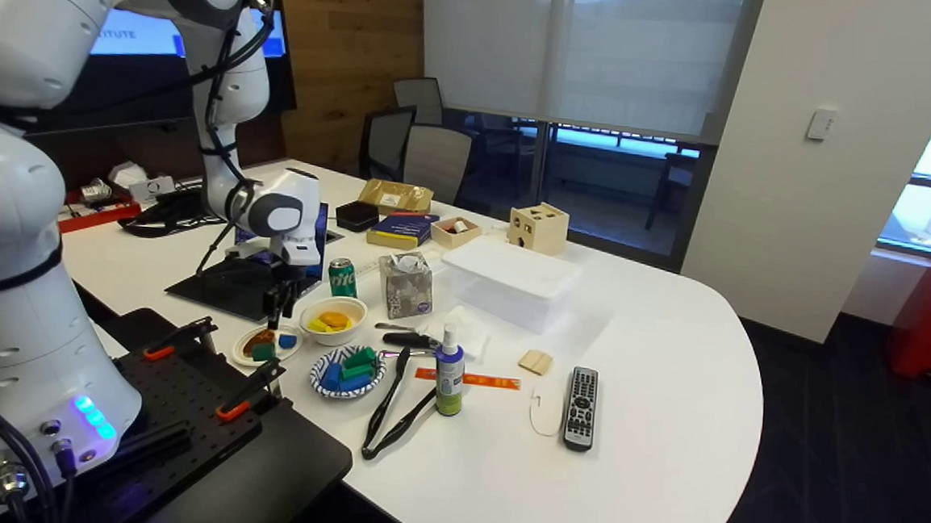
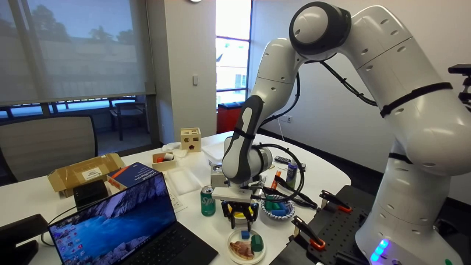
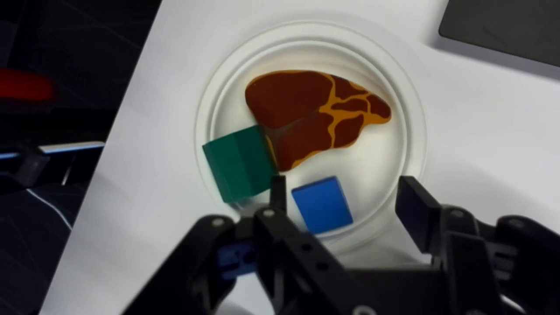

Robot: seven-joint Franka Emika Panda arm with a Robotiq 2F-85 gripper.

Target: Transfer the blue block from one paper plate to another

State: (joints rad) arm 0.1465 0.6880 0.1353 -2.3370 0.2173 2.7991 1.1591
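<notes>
Step, judged: pre-grasp. Black two-finger gripper [image 2: 241,226], jaws spread, hangs over the round white paper plate [image 3: 416,127] near the edge of the white worktop [image 1: 645,369] by the robot base [image 1: 40,341]. Next, likely: straddle small blue block [image 3: 323,204], pinch, lift. Plate count: one blue block, one green faceted block [image 3: 239,162], one brown-and-orange steak-shaped piece [image 3: 297,98].

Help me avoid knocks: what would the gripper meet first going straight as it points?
Probably the white plate, with the open gripper passing either side of the blue block. One finger looks near the green block and might touch it first; depth is unclear.
</notes>
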